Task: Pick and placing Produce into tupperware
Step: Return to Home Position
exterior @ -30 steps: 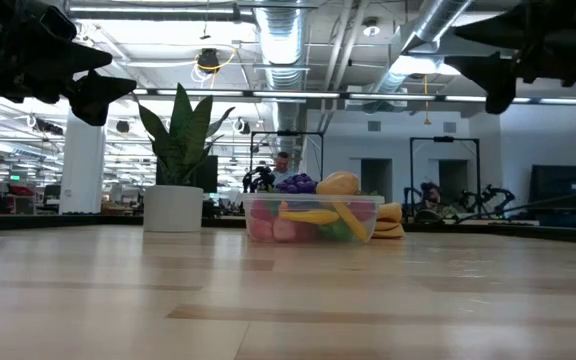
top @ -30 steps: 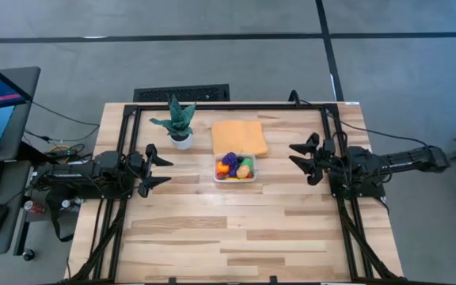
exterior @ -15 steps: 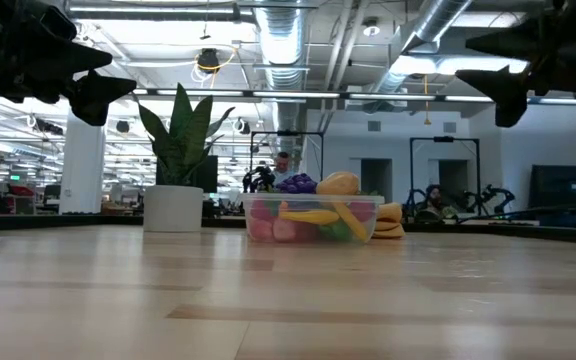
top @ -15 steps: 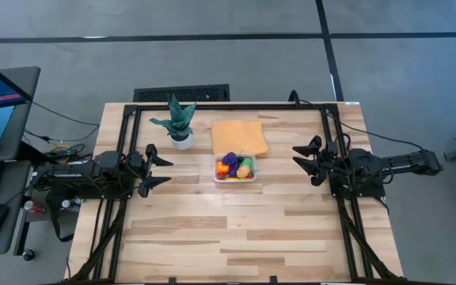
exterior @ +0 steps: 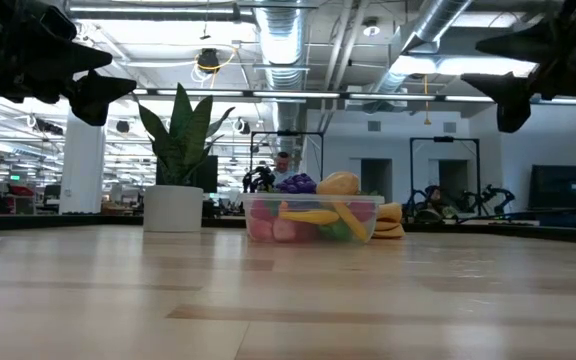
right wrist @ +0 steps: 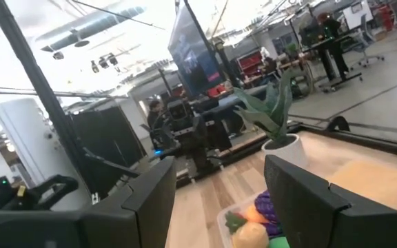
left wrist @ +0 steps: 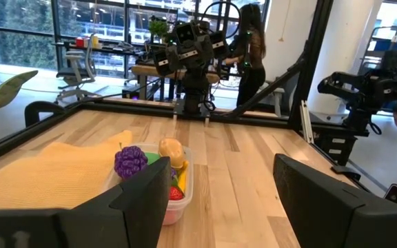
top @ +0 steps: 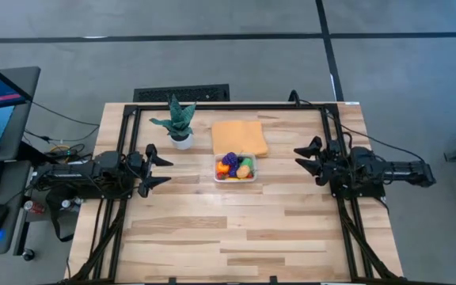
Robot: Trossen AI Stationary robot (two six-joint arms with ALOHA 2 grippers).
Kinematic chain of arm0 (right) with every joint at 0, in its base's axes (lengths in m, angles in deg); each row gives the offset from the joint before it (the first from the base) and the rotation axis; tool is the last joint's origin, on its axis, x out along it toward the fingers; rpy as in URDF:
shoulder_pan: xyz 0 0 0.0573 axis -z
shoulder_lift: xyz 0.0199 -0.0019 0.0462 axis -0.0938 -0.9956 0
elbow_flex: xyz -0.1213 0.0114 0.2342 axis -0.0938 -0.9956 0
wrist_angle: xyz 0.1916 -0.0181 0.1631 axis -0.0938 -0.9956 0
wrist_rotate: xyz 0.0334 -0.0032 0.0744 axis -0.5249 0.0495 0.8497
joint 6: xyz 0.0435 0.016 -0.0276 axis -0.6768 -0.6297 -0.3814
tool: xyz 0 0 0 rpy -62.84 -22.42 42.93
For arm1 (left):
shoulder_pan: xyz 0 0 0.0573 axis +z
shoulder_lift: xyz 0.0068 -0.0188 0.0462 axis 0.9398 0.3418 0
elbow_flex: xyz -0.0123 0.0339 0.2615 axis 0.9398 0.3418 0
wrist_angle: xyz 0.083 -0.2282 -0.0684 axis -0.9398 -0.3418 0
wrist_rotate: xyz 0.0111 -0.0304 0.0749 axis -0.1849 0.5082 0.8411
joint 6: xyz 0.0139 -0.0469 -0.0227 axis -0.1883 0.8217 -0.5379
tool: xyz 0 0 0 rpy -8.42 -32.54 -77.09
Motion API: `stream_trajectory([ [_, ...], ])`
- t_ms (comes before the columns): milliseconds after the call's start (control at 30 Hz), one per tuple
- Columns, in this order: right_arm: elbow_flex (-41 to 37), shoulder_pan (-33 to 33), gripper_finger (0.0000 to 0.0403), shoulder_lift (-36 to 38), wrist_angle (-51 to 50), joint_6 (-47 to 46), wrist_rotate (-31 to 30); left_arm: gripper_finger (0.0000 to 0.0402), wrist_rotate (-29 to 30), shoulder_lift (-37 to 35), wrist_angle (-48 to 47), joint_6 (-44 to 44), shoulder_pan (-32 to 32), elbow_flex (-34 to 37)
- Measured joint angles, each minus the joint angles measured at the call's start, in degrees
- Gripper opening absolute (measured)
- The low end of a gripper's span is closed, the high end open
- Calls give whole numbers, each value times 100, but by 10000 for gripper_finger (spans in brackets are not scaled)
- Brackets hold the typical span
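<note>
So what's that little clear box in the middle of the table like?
The small clear rectangular plastic container with rounded corners stands upright and lidless on the wooden table, next to the flat orange cloth. Tiny toy produce heaps above its rim, purple grapes on top. The left hand and right hand are clear of it.

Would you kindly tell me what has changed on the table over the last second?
The right gripper, open and empty, has drawn back a little toward the table's right edge, away from the tupperware, as its arm folds in behind it. Nothing was taken hold of or let go. The left gripper, open at the left side, the produce in the tupperware, the potted plant and the orange cloth stayed as they were.
</note>
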Motion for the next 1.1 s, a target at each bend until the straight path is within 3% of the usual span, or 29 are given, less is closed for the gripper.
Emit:
stream_trajectory([
  [367, -2, -88, 214, 2, -781, -136, -363, 246, 0, 2, 0, 0, 0, -2],
  [1100, -4, -81, 214, -212, -954, 7, 530, 246, -2, 0, 0, 0, 2, -1],
])
